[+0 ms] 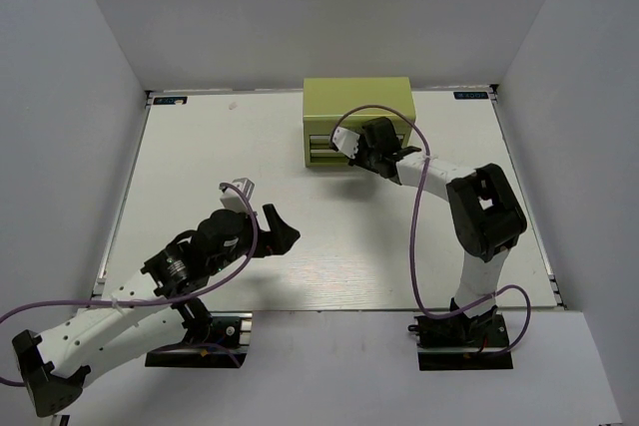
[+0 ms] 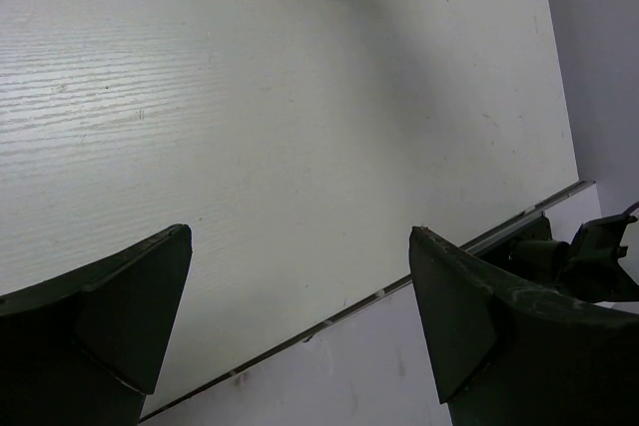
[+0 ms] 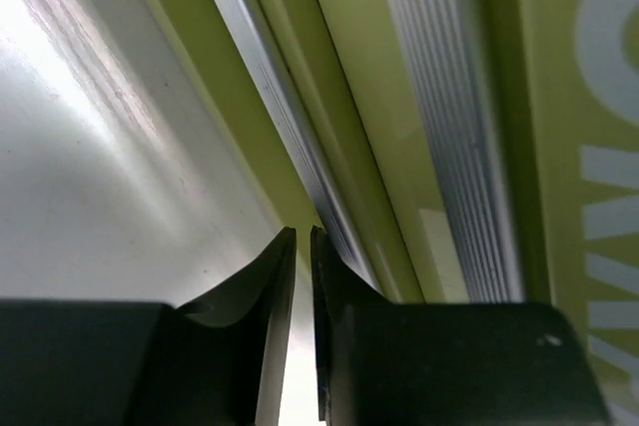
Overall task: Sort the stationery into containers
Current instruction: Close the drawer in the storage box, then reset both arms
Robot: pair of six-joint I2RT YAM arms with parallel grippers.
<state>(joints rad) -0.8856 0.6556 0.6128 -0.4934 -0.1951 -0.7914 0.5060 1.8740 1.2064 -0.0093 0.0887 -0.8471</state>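
Tool chest (image 1: 357,105) drawers shut, right gripper (image 3: 303,246) nearly pressed together at drawer front; left gripper (image 2: 300,316) spread wide

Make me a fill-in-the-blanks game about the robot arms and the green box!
The tool chest is colored ____.
The right pincer is at the chest's ____ side, by its drawers.
The left pincer has its jaws wide ____.
The table is colored ____.

Missing words: green; front; open; white

The top view looks down from above and behind both arms over the whole table (image 1: 200,147). The left wrist view faces bare tabletop closely. The right wrist view sits tight against the far chest (image 3: 559,97), shared with the top view.
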